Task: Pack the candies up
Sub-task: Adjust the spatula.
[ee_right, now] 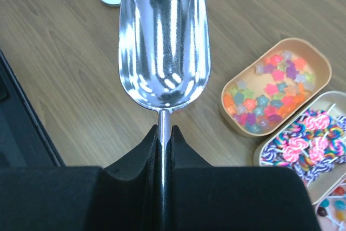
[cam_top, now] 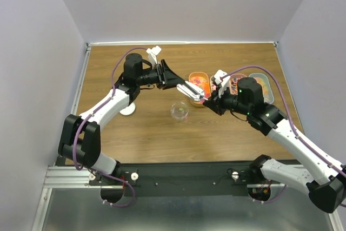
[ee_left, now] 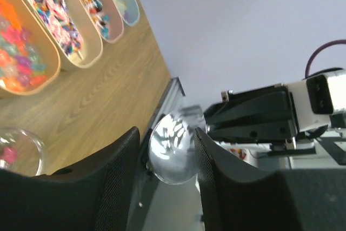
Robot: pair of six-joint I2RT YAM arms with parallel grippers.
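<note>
1. Two arms meet over the middle of the wooden bench (cam_top: 140, 133), with a metal scoop (ee_right: 162, 41) between them.
2. The right end effector (ee_right: 162, 133) is clamped tight on the scoop's thin handle, one finger on each side of it. The scoop's bowl points away from the wrist and is bare and shiny inside.
3. The left end effector (cam_top: 175, 79) has its fingers spread apart. In the left wrist view the tip of the scoop's bowl shows between them, blurred. Whether either finger touches the metal, I cannot tell.
4. The candies (ee_right: 270, 93) lie in the tan tray (ee_left: 51, 52) nearest the bench's middle. They are small star-like sweets in orange, pink, red, yellow and purple. In the overhead view the scoop hangs just in front of this tray.
5. The next tray along holds swirled lollipops (ee_right: 303, 144). Two further trays follow it in the same row towards the right, against the far part of the bench.
6. A small clear jar (cam_top: 179, 111) stands on the bench, near the scoop and on the side closer to the arm bases. Something pink shows inside it in the left wrist view.
7. A white round lid (cam_top: 128, 110) lies flat on the bench, well to the left of the jar, beside the left arm.
</note>
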